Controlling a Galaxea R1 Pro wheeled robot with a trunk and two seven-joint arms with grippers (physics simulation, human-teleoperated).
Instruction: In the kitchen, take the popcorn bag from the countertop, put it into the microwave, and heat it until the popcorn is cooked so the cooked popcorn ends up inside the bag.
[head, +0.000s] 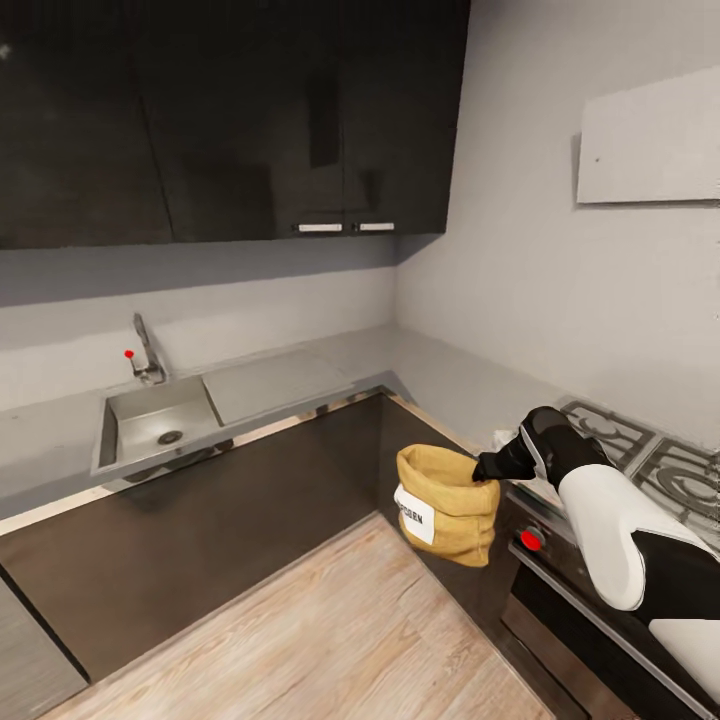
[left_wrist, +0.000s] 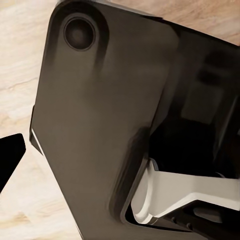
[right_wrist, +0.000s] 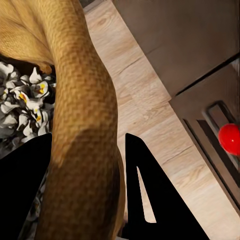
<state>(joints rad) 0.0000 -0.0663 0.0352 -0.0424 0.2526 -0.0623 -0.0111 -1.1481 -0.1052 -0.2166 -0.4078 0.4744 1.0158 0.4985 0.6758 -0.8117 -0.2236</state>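
The tan popcorn bag (head: 446, 505) with its white label hangs in the air in front of the dark lower cabinets, off the grey countertop (head: 300, 378). My right gripper (head: 488, 466) is shut on the bag's rolled rim. In the right wrist view the rim (right_wrist: 85, 115) runs between the two black fingers (right_wrist: 150, 195), and pale whitish popcorn (right_wrist: 20, 102) with yellow specks lies inside the mouth. A single black finger (left_wrist: 10, 157) of my left gripper shows against the wooden floor, beside a dark panel of my own body. The microwave is out of view.
A steel sink (head: 130, 425) with a faucet (head: 148, 350) is set in the worktop at the left. A gas hob (head: 640, 450) and a dark oven with a red knob (head: 531, 539) stand under my right arm. Dark wall cabinets (head: 230, 120) hang above. Wooden floor (head: 330, 630) lies below.
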